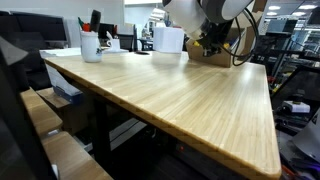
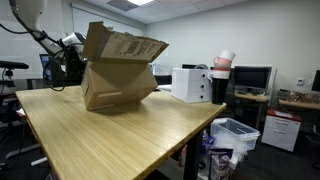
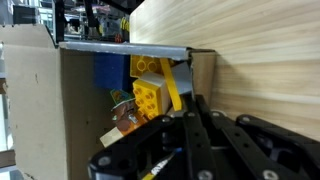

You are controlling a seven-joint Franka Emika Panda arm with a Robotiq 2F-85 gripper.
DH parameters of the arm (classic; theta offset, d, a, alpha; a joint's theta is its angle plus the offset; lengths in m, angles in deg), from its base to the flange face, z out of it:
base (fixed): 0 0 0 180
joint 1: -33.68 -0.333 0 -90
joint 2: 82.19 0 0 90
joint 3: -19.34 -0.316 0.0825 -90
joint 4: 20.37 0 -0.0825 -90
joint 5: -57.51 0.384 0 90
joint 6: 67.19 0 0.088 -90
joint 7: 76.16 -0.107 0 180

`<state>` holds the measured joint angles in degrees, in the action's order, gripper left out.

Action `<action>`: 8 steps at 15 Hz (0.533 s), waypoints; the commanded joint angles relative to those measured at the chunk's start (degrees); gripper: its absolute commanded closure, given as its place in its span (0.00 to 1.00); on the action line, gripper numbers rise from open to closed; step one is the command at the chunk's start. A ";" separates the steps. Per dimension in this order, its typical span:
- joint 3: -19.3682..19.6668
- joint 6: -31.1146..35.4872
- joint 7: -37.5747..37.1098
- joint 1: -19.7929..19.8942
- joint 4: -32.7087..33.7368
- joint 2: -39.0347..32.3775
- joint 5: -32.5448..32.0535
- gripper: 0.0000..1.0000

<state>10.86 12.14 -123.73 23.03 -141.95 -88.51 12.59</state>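
An open cardboard box [image 2: 118,75] stands tilted on the wooden table [image 2: 120,140], at the far end in an exterior view [image 1: 215,50]. In the wrist view it holds yellow toy blocks [image 3: 150,92], a blue piece [image 3: 110,72] and a yellow strip [image 3: 170,88]. My gripper [image 3: 197,102] is shut, its black fingertips meeting on the rim of the box's side wall [image 3: 203,72]. From outside the gripper [image 2: 68,50] shows only partly behind the box.
A white box [image 2: 190,83] sits beside the cardboard box. A white cup with pens [image 1: 91,45] stands near the table's far corner. Beside the table are a plastic bin [image 2: 235,135], a monitor [image 2: 250,78] and office desks.
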 commanded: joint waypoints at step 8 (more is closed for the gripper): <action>0.91 0.04 2.63 0.48 -0.15 0.32 0.32 0.96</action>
<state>11.83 12.10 -121.32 23.11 -141.07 -88.48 14.07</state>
